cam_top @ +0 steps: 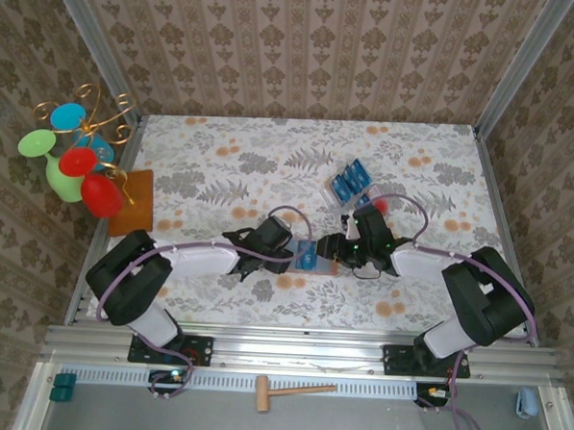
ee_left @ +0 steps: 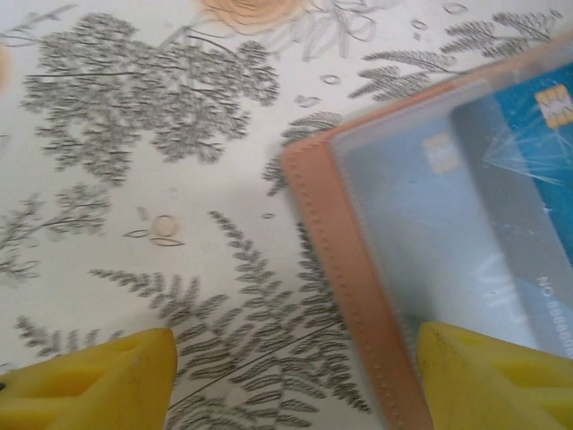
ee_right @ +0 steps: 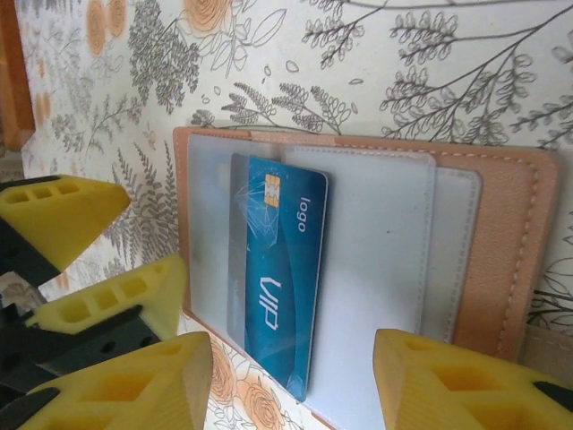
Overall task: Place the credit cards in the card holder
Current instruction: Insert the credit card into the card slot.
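The left end effector point(ee_left: 295, 372) stands wide, one yellow finger overlapping the card holder point(ee_left: 354, 269), whose far side is cut off. It lies open on the counter point(ee_left: 134, 224), a blue credit card point(ee_right: 277, 269) partly hidden in its clear sleeve. The right end effector point(ee_right: 291, 358) gapes, empty.

A robot test cell, probably in a lab, aluminium frame posts point(cam_top: 94, 41) around me, wallpaper panels point(cam_top: 305, 52) for walls, floral-covered bench point(cam_top: 203, 162), my two arms point(cam_top: 198, 259) bolted to a metal rail point(cam_top: 299, 349) at its near edge, wooden mallet point(cam_top: 292, 391) on the ledge point(cam_top: 372, 422).
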You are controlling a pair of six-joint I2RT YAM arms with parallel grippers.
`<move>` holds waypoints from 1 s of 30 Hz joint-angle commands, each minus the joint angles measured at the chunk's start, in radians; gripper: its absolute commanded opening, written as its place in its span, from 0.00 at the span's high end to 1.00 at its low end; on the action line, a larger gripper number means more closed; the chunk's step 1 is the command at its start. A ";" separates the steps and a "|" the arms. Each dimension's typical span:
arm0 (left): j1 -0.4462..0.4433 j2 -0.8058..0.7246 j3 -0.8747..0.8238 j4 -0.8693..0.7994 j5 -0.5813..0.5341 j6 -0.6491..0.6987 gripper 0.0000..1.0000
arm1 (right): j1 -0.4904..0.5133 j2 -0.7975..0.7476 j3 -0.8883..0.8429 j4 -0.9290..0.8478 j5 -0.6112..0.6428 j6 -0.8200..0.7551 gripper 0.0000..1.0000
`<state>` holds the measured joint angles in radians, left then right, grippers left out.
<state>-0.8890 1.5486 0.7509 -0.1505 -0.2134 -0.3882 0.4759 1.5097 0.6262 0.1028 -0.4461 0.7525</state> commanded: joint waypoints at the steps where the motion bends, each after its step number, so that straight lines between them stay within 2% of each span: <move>1: 0.027 -0.057 -0.019 -0.020 0.013 -0.014 0.27 | -0.001 -0.018 0.075 -0.181 0.069 -0.077 0.58; 6: 0.047 -0.077 -0.040 -0.011 0.022 -0.012 0.27 | 0.019 0.022 0.164 -0.293 0.110 -0.118 0.92; 9: 0.052 -0.074 -0.053 -0.001 0.023 -0.011 0.27 | 0.040 0.051 0.212 -0.349 0.151 -0.138 1.00; 19: 0.062 -0.073 -0.107 0.015 0.016 -0.028 0.27 | 0.097 0.146 0.300 -0.446 0.236 -0.175 1.00; 30: 0.062 -0.049 -0.122 0.052 0.031 -0.035 0.27 | 0.125 0.212 0.334 -0.443 0.233 -0.173 1.00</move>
<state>-0.8349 1.4872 0.6407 -0.1177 -0.1978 -0.4042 0.5903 1.7042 0.9325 -0.3073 -0.2379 0.5968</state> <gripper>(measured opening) 0.726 0.040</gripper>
